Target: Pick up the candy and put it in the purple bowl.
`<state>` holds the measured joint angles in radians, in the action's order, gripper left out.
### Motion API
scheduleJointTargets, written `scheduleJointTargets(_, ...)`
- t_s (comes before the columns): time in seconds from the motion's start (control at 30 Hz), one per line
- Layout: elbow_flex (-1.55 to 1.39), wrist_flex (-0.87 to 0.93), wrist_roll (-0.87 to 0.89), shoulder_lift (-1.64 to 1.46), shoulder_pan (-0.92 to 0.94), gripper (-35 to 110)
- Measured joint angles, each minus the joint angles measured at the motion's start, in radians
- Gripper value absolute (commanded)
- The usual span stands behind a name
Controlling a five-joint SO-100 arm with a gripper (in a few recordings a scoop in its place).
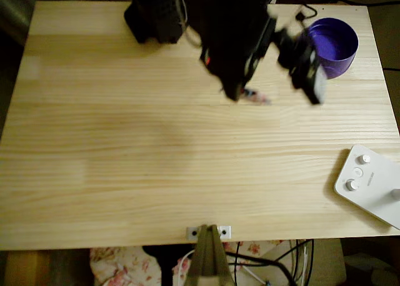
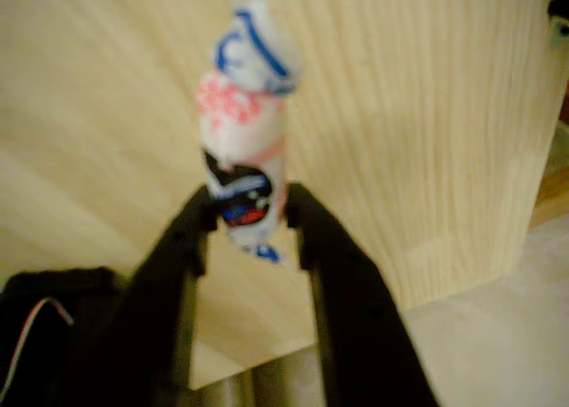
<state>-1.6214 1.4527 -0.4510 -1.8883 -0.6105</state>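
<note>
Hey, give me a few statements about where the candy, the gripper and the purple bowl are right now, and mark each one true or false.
1. The gripper is closed on the candy. True.
2. The candy lies inside the purple bowl. False: the candy is pinched between the fingers, outside the bowl.
3. In the overhead view, the purple bowl sits near the table's top right corner. True.
4. The white device with knobs sits inside the bowl. False: it rests at the table's lower right edge, far from the bowl.
5. The table is dark metal. False: it is light wood.
</note>
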Motion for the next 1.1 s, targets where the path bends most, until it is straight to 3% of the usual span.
scheduleJointTargets(0.47, 0.035, 0.13, 0.129, -0.199, -0.321, 5)
scheduleJointTargets(1.1, 0.175, 0.114, 0.272, -0.186, -0.667, 5)
